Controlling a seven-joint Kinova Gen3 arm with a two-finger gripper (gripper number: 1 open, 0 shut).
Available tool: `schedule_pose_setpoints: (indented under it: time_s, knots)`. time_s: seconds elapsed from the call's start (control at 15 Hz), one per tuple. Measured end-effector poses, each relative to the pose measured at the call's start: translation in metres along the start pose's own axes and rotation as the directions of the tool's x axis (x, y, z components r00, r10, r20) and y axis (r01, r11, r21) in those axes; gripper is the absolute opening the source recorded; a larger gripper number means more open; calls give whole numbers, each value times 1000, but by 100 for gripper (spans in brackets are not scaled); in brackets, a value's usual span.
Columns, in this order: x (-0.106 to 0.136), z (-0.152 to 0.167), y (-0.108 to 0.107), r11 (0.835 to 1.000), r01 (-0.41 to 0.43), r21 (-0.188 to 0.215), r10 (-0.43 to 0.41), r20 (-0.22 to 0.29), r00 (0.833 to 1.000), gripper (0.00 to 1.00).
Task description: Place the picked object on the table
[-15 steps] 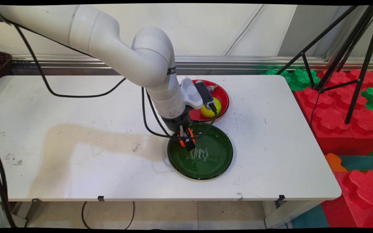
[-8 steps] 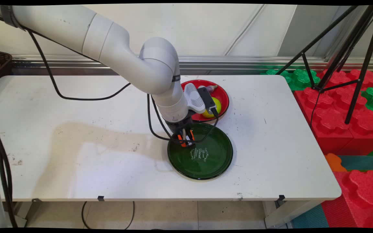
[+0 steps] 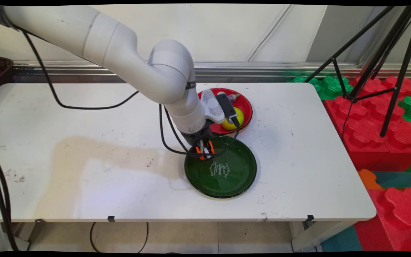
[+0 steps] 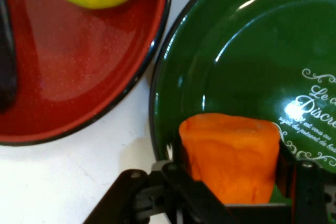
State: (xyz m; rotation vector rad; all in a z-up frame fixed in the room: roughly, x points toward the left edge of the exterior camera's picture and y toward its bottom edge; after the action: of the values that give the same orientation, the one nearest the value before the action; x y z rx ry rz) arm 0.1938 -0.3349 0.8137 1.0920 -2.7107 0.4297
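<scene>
Cables (image 3: pixel 52 92) in black are seen hanging from the arm on the left and looping over the white table (image 3: pixel 84 171). Further right, the gripper (image 3: pixel 205 152) is pointed down over the far left part of the green plate (image 3: pixel 234 178), and an orange object (image 3: pixel 203 150) is clamped between its two fingers. In the hand view this orange piece (image 4: pixel 231 156) is seen pressed between the fingers (image 4: pixel 303 187), just above the inner wall of the green plate (image 4: pixel 236 61); whether it touches the plate cannot be told. White ornamental lettering (image 3: pixel 220 169) is printed in the middle of the green plate. Behind the green plate, with only a narrow gap of table between the rims, a red plate (image 3: pixel 244 103) is placed. On it a yellow fruit (image 3: pixel 234 121) is lying, partly hidden by the wrist, and the stem end of an eggplant is seen at its far side. At the far right, beside the table, red and green foam blocks (image 3: pixel 376 121) and a black tripod (image 3: pixel 391 64) are seen.
</scene>
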Motion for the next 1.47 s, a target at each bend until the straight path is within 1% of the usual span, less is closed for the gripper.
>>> schedule_pose_setpoints:
  time_s: [0.13,0.4,0.67,0.87,1.07,1.27,1.47]
  knots:
    - [0,-10,-1,1000,2,7,-2,-10,1000,0]
    - [0,-46,-6,1000,-5,23,7,-48,999,0]
    - [-6,-85,-16,999,-16,38,19,-82,996,0]
    - [-20,-115,-29,999,-16,50,21,-97,995,0]
    - [-38,-136,-40,998,-13,58,19,-102,995,0]
    - [-61,-154,-51,998,-2,67,9,-93,996,0]
    - [-78,-164,-60,997,7,73,-1,-80,997,0]
